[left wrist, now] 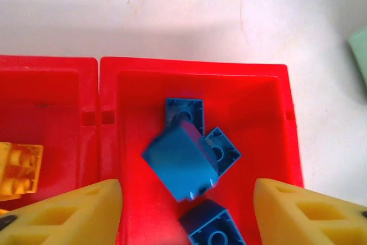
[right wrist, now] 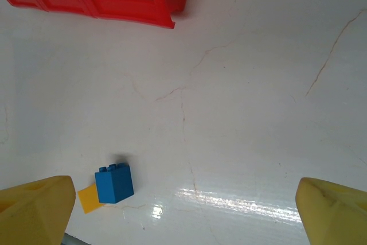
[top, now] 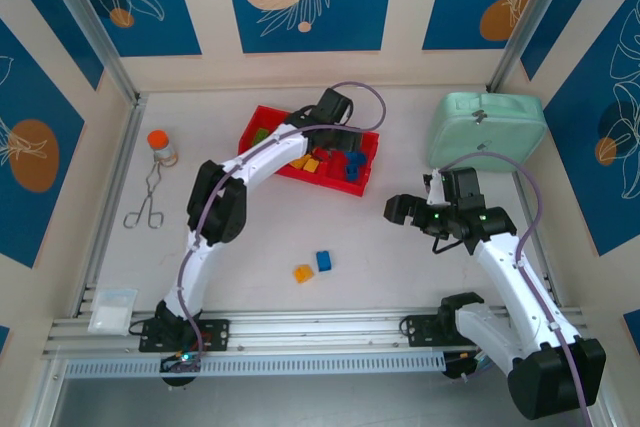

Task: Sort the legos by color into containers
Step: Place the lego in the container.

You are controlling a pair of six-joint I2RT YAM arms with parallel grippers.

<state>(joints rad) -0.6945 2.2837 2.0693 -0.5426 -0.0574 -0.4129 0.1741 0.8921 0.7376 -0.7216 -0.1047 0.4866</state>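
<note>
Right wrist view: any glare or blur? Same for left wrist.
Right wrist: a glare streak on the table at low centre; the loose blue lego is sharp with a faint shadow; the fingertips are out of focus. Left wrist: the centre blue lego looks soft; no glare on the tray.

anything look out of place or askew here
Yes. A loose blue brick and an orange-yellow brick lie on the table, outside the red tray. In the tray's end compartment, a tilted blue brick is falling toward the other blue bricks, just released by the left gripper.
</note>
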